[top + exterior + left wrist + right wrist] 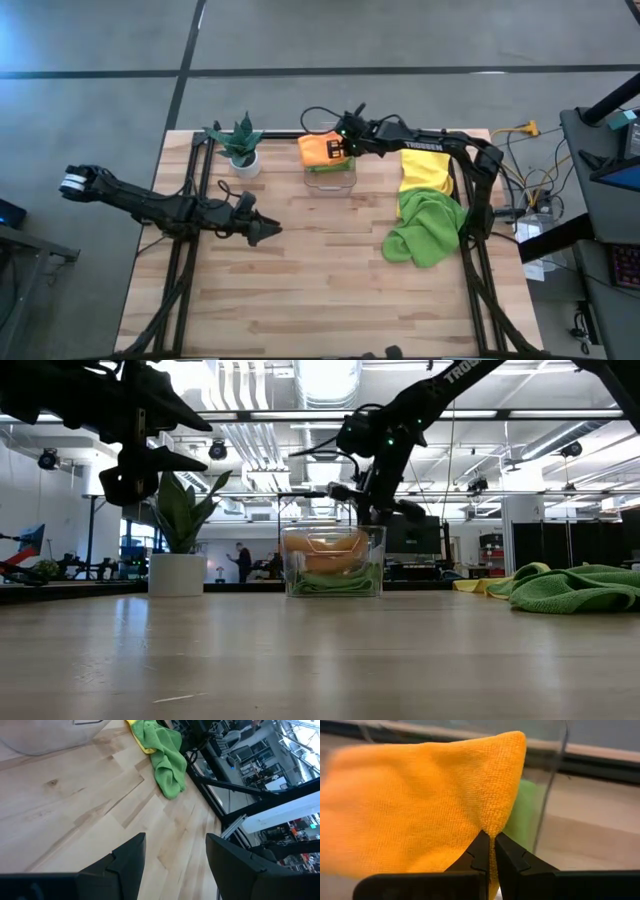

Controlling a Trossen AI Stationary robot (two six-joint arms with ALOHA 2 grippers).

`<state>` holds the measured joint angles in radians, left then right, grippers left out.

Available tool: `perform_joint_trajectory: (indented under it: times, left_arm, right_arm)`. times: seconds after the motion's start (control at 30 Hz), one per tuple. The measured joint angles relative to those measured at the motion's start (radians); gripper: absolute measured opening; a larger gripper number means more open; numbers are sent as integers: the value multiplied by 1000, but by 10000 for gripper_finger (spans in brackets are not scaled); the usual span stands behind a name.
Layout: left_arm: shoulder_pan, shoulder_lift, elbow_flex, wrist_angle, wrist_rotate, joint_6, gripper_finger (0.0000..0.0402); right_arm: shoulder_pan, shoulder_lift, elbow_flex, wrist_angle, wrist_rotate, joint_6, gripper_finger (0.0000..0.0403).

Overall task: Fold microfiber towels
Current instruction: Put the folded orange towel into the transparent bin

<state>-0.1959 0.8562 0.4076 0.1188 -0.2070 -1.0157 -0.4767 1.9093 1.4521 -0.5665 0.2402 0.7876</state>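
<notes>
My right gripper (343, 143) is shut on an orange towel (318, 150) over a clear bin (331, 178) at the table's far middle. In the low view the orange towel (325, 550) sits inside the bin (372, 560), on top of a folded green cloth (335, 582). A yellow towel (425, 170) lies flat at the far right. Just nearer than it, a lime green towel (425, 232) is crumpled on the table. My left gripper (272, 230) hovers open over the table's left middle, with nothing between its fingers (131, 851). My right gripper pinches the orange towel's edge (491, 827) between its two fingertips (479, 851). The fingers slant down from the table's right side. The towel spreads out beyond the fingers, and its lower part lies in the bin.
A small potted plant (241, 148) stands left of the bin at the far edge. Bare wood (320, 290) fills the near half of the table. Cables and equipment (535, 190) lie beyond the right edge.
</notes>
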Motion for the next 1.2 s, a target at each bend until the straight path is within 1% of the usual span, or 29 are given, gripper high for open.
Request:
perform_joint_trajectory:
  times: [0.17, 0.27, 0.37, 0.57, 0.67, 0.77, 0.83, 0.87, 0.9, 1.0, 1.03, 1.07, 1.2]
  left_arm:
    - [0, 0, 0, -2, 0, 0, 191]
    - [0, 0, 0, -2, 0, 0, 191]
    - [0, 0, 0, -2, 0, 0, 191]
    - [0, 0, 0, -1, -1, 0, 191]
    - [0, 0, 0, -1, -1, 1, 191]
    - [0, 0, 0, -1, -1, 1, 191]
    - [0, 0, 0, 0, -1, 1, 191]
    - [0, 0, 0, 0, -1, 1, 191]
    - [0, 0, 0, 0, -1, 1, 191]
    - [0, 0, 0, 0, -1, 1, 191]
    - [0, 0, 0, 0, -1, 2, 191]
    - [0, 0, 0, -1, -1, 2, 191]
    - [0, 5, 0, -3, 1, 1, 191]
  right_arm:
    - [-2, 19, -1, -47, 3, -15, 13]
    - [-2, 21, -1, -62, 22, -14, 23]
    - [-3, 21, -1, -63, 30, -15, 48]
    - [-4, 12, 0, -67, 68, -15, 114]
    - [-4, -3, 12, -66, 83, -33, 140]
    - [-4, -25, 39, -58, 122, -103, 156]
    - [-3, -38, 58, -26, 117, -221, 162]
    - [-4, -43, 64, 3, 78, -315, 163]
    - [-7, -46, 65, 40, -2, -425, 163]
    - [-14, -44, 65, 115, -353, -710, 160]
    - [-13, -40, 65, 124, -424, -799, 158]
    - [-10, -38, 65, 127, -447, -872, 156]
    - [-13, -20, 65, 133, -422, -1052, 154]
